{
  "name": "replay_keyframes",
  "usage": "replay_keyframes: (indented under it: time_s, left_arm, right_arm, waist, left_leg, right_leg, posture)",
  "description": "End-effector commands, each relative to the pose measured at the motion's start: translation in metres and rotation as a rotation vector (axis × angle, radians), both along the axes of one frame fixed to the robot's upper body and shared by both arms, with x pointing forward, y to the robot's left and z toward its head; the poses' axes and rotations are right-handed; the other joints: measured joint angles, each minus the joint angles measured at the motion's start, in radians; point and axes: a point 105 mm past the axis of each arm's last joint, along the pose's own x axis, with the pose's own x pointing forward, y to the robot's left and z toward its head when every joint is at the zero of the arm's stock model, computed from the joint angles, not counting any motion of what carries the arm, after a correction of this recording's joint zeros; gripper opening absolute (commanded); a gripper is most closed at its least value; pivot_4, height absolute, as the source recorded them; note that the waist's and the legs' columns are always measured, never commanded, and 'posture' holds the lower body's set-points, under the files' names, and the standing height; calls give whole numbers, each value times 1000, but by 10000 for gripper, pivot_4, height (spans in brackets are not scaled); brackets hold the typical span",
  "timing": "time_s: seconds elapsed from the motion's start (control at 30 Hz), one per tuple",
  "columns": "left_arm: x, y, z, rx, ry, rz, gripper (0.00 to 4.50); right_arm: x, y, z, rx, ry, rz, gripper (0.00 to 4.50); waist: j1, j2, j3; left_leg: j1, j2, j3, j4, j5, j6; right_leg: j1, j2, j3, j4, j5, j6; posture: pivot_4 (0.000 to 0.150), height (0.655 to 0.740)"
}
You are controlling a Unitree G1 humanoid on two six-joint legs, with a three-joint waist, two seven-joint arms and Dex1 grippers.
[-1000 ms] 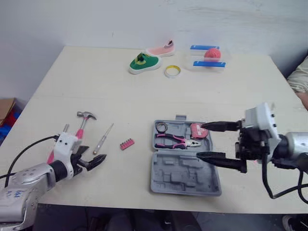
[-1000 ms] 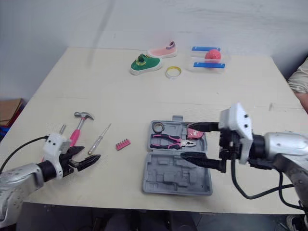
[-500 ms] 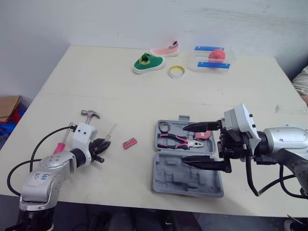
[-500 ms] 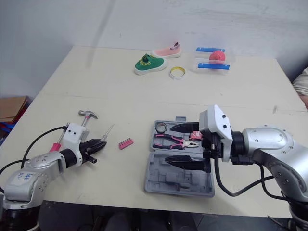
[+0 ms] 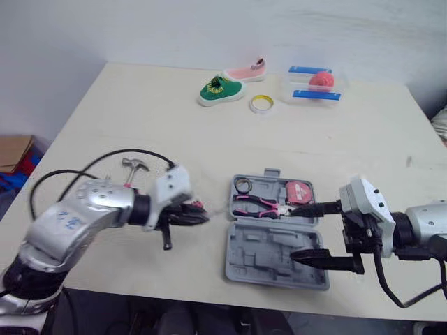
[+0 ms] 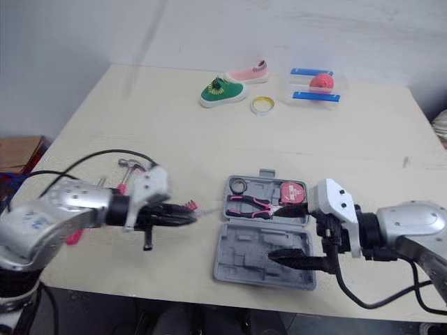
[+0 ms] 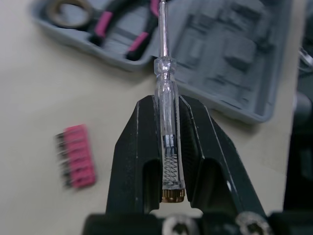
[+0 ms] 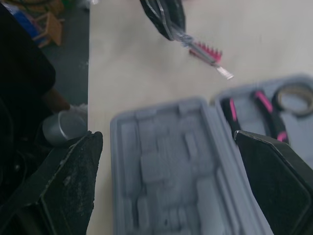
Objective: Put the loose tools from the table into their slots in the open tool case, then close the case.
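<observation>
Lying open close to the table's [image 5: 140, 105] near edge, the tool case [image 5: 269, 255] has its moulded near half bare. Its far half carries pliers [image 5: 260, 203], a red tape measure [image 5: 297, 192] and a ring [image 5: 242, 185]. Bare tabletop runs wide from the case to the shoes [image 5: 220, 89] and clear box [image 5: 314, 82] at the far side. A narrow bare strip separates the case's left edge from the left gripper [image 7: 164, 105]. That gripper pinches the screwdriver [image 7: 164, 73] by its clear handle, shaft pointing right toward the case. The right gripper [image 5: 292, 232] is spread wide, 1 finger by the tape measure, the other over the near half's right part. The pink bit strip [image 7: 76, 155] is half hidden behind the left gripper in the head views. The hammer's [image 5: 134, 165] handle is covered by the left arm, and the screwdriver's tip is cut off in the left wrist view. Against 0.5 s ago, the screwdriver is off its spot left of the bit strip, the left gripper has swung right, and the right gripper has drawn back toward the case's right edge.
</observation>
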Motion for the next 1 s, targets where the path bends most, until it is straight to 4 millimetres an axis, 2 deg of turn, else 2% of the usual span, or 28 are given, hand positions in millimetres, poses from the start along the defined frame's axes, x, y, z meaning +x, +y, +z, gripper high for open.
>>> replay_keyframes:
  time_s: [0.03,0.1,0.2,0.27,0.5,0.73,1.0]
  left_arm:
    - [8,-17,-9,91,-73,-70,223]
    - [18,-26,-13,104,-109,-66,223]
    - [15,-48,-16,94,-74,-138,223]
    - [16,-56,-16,102,-77,-163,223]
    - [26,-74,-12,140,-90,-204,223]
    - [35,-90,-16,144,-88,-211,223]
    - [33,-103,-20,132,-103,-276,223]
  right_arm:
    - [-2,-12,-2,-60,-4,-48,45000]
    - [-9,-15,-10,-81,21,-54,45000]
    - [-18,-14,-15,-63,44,-76,45000]
    - [-21,-15,-17,-61,44,-89,45000]
    - [-22,-15,-23,-48,37,-135,45000]
    - [-20,-17,-27,-36,22,-185,45000]
    - [-19,-19,-32,-38,12,-235,45000]
  waist:
    - [2,0,0]
    - [5,0,0]
    - [6,1,0]
    - [4,1,0]
    - [6,1,0]
    - [6,1,0]
    - [7,1,0]
  left_leg:
    - [0,0,0,0,0,0]
    - [0,-2,-1,2,0,0]
    - [-3,-2,-3,7,0,1]
    - [-9,1,-6,13,-1,2]
    - [-9,-4,-7,15,0,11]
    - [-11,-7,-9,14,0,12]
    - [-11,-7,-9,14,0,12]
  right_leg:
    - [0,0,0,0,0,0]
    - [0,1,0,0,0,0]
    - [0,2,0,1,0,1]
    - [-2,3,-1,2,2,4]
    - [-1,0,1,1,3,6]
    - [-1,-1,0,2,4,8]
    - [-1,-2,0,2,4,9]
  posture:
    - [1500,7304]
    - [1500,7304]
    - [1500,7304]
    - [1500,7304]
    - [1500,7304]
    - [1500,7304]
    - [1500,7304]
